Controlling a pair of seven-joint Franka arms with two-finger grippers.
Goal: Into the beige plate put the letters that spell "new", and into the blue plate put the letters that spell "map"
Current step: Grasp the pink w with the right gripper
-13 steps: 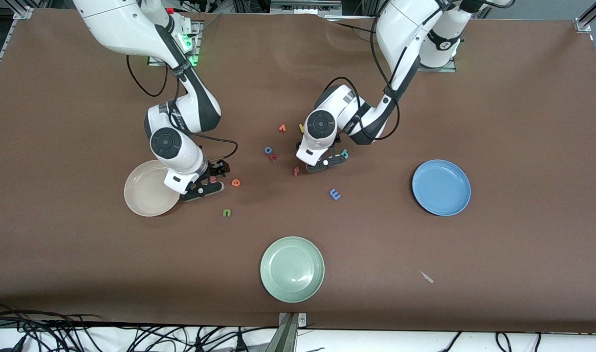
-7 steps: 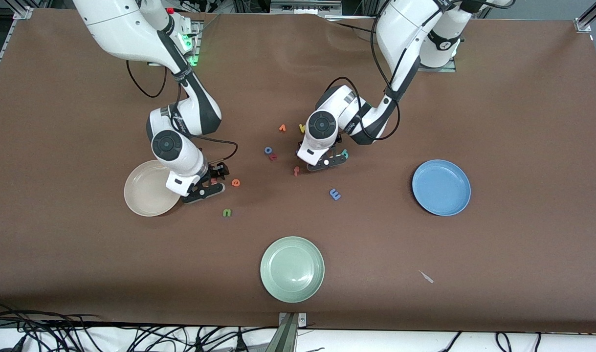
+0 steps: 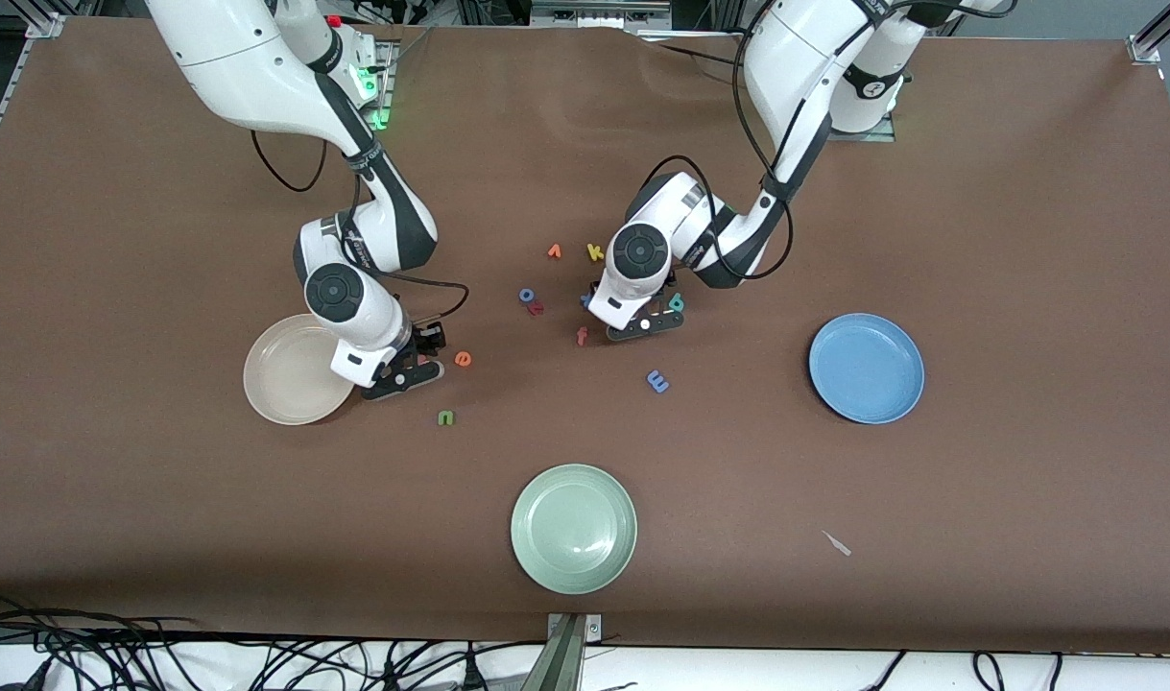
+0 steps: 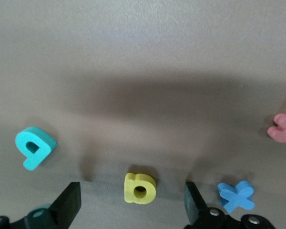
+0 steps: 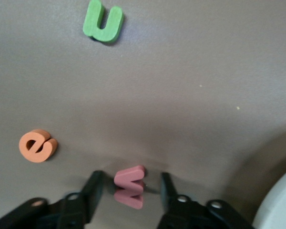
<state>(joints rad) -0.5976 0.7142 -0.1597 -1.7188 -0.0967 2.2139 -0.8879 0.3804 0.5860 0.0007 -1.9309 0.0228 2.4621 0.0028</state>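
Leftovers on the brown table (image 3: 1026, 240): a pale green plate (image 3: 573, 528) sits closest to the front camera, mid-table. An orange v (image 3: 554, 251) and yellow k (image 3: 595, 252) lie near each other farther up, plus a reddish f (image 3: 582, 336), a blue x (image 4: 236, 196), and a small pale scrap (image 3: 837, 543).

Evenly and brightly lit from overhead in the front view, with soft short shadows beneath both arms and pale sheen on the green plate (image 3: 573, 529) and the brown table (image 3: 1026, 461). Dimmer in the wrist views, with a broad dark shadow band across the cloth above the yellow "a" (image 4: 139, 188). Sharp there on the letters including the salmon "w" (image 5: 129, 187), and on the nearby fingers (image 5: 92, 190).
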